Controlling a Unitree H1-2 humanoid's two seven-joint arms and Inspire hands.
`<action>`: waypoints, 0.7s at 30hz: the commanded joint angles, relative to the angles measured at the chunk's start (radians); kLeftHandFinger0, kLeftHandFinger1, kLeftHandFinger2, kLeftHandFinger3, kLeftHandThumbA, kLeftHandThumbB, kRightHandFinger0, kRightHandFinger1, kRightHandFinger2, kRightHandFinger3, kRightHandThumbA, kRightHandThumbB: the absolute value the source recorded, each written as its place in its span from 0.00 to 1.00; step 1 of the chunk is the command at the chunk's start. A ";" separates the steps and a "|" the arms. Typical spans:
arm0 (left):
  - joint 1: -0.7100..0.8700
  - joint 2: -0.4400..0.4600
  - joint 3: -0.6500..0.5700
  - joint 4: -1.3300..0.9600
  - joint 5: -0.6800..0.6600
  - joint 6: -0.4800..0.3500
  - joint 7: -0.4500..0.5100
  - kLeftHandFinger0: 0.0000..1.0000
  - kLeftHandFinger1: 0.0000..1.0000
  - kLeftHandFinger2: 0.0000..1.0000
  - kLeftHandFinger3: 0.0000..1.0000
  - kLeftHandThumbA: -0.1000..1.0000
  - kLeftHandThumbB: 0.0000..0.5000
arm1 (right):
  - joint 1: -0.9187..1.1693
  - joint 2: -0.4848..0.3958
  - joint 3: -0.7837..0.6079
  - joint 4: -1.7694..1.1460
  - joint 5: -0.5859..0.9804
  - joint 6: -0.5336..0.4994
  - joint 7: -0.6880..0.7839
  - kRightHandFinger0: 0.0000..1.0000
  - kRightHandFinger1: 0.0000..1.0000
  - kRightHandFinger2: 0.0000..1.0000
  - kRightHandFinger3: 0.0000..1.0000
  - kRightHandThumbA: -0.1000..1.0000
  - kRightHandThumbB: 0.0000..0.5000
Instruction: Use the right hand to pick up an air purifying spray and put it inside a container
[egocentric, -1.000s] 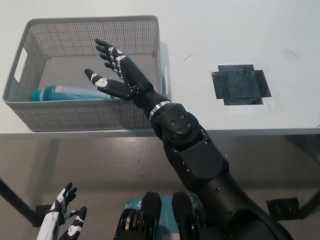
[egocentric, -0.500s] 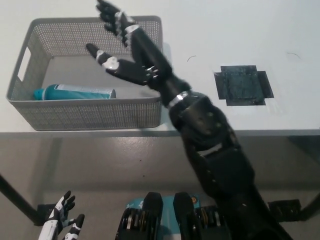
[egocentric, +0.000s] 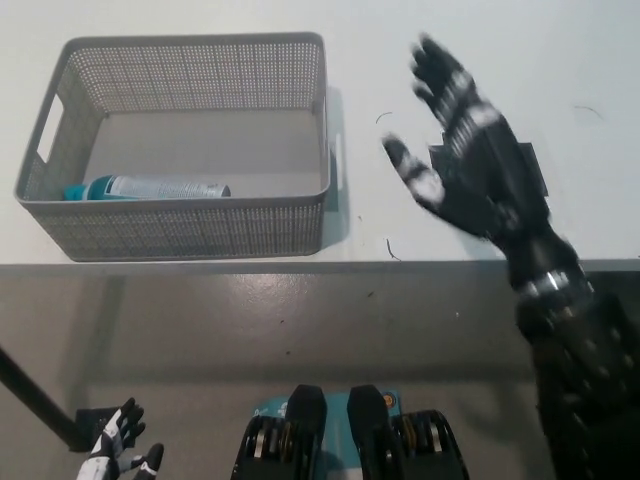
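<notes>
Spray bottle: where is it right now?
Head view, left side: the spray bottle lies on its side inside the grey basket, along its near wall.

Black right hand (egocentric: 470, 165) with white patches, white left hand (egocentric: 118, 450)

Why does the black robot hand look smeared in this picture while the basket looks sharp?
In the head view, the right robot hand is blurred, most likely from motion, open above the white table. The grey basket and the spray bottle lying in it are crisp, the basket casting a soft shadow to its right.
</notes>
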 joint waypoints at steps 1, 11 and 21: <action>0.015 -0.002 0.008 -0.009 -0.014 -0.034 0.016 0.73 0.94 1.00 1.00 0.74 0.43 | 0.116 -0.033 -0.041 -0.009 0.067 -0.104 0.028 1.00 1.00 1.00 1.00 0.71 0.99; 0.015 0.000 0.013 0.002 -0.015 -0.048 0.018 0.72 0.95 1.00 1.00 0.79 0.46 | 0.537 -0.117 -0.069 0.257 0.006 -0.467 0.032 1.00 1.00 1.00 1.00 1.00 0.79; 0.017 0.001 0.016 0.000 -0.012 -0.044 0.020 0.74 0.96 1.00 1.00 0.81 0.46 | 0.649 -0.174 -0.090 0.369 -0.026 -0.534 0.003 1.00 1.00 1.00 1.00 0.92 0.91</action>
